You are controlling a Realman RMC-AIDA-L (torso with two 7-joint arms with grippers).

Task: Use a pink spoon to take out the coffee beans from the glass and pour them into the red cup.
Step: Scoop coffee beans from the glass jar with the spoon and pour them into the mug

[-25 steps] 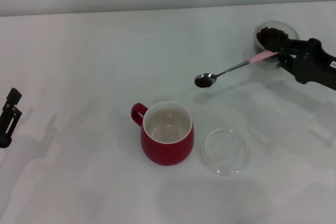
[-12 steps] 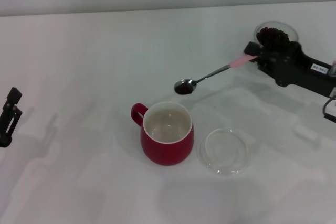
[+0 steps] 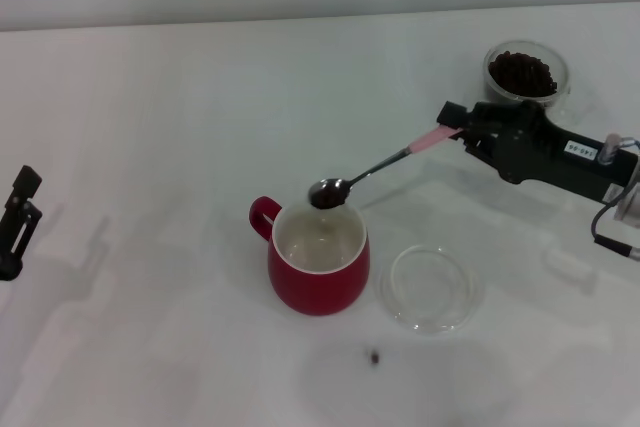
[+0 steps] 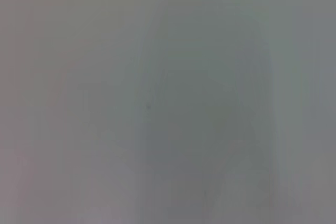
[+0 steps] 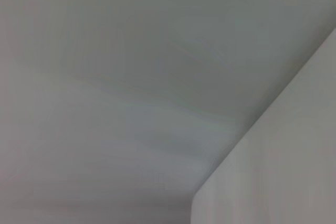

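Your table (image 3: pixel 150 97) is one flat white surface, everything sits on it within reach of the right arm.

One red cup (image 3: pixel 318 257), well out ahead of the right gripper (image 3: pixel 462 132) and lower, mouth up, handle on the far side from the gripper. It's the target, so the spoon reach ends right over it.

One shallow glass dish (image 3: pixel 430 289), just beside the cup, below and ahead of the gripper. Looks empty, not in play.

One glass (image 3: pixel 526 71), just behind the gripper, with coffee beans (image 3: pixel 521 70) piled inside. That's the source.

One pink spoon (image 3: pixel 385 162). Right gripper is pinching the pink handle end, so the full shaft gives reach; the bowl sits over the cup's back rim, roughly level, dark load in it. My read: held flat to keep beans in until the tip.

One stray bean (image 3: pixel 374 355) on the table, past the cup, far from the gripper.

Left gripper (image 3: pixel 17 219) parked off to the left, can't tell its fingers.
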